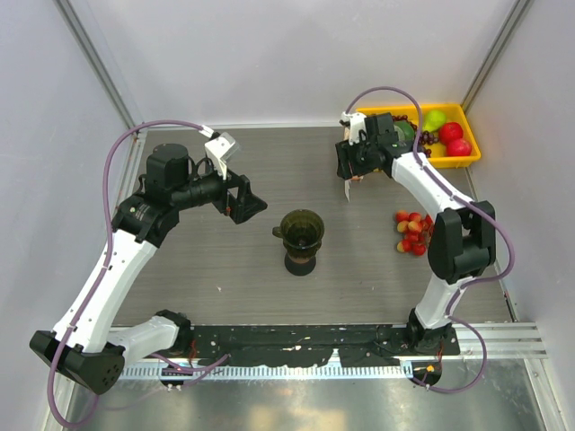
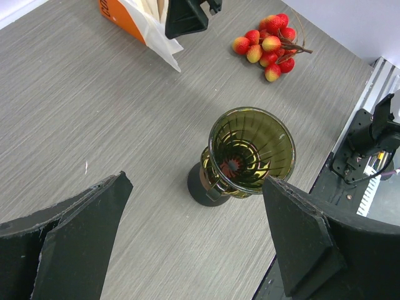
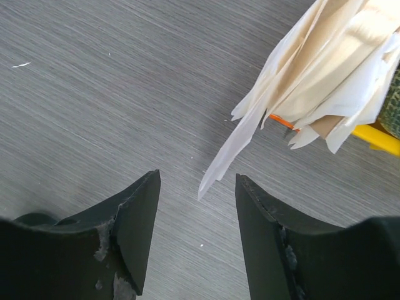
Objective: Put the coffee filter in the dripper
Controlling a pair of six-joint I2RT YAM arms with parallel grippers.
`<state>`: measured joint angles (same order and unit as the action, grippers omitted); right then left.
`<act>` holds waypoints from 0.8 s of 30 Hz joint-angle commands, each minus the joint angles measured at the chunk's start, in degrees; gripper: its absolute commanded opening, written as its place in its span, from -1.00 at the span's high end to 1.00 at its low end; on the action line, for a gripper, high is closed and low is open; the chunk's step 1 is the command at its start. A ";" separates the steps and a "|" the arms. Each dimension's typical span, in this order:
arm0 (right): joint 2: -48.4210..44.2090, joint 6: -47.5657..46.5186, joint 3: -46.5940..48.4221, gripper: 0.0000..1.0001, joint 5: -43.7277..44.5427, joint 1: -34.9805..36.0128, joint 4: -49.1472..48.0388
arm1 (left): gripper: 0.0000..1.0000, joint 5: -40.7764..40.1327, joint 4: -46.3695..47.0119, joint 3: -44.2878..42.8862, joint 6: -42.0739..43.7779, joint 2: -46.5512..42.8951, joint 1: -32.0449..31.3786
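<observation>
The dripper (image 1: pixel 303 230), a dark olive translucent funnel, stands upright on a small black cup (image 1: pixel 300 263) mid-table; in the left wrist view the dripper (image 2: pixel 251 150) is empty. My left gripper (image 1: pixel 249 206) is open and empty, left of the dripper, which lies ahead of its fingertips (image 2: pixel 195 187). My right gripper (image 1: pixel 349 182) is open at the back right, over the pack of white papers (image 3: pixel 331 62). One thin white coffee filter (image 3: pixel 234 147) sticks out of the pack, its tip between my right gripper's (image 3: pixel 197 187) open fingertips, not held.
A yellow tray (image 1: pixel 469 128) with red and green fruit stands at the back right corner. A bunch of red-yellow lychees (image 1: pixel 412 232) lies right of the dripper. The pack's orange edge (image 2: pixel 119 15) shows in the left wrist view.
</observation>
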<state>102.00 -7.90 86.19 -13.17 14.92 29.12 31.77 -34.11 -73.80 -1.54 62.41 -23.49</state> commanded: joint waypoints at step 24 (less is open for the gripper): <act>-1.35 -1.77 2.31 0.90 8.16 0.11 -0.30 | -0.98 1.37 1.85 -1.17 -0.57 -0.62 0.28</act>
<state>106.89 -8.93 86.94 -6.68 15.35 29.21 31.83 -34.11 -73.80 -1.52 62.41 -23.49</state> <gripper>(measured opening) 0.062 0.993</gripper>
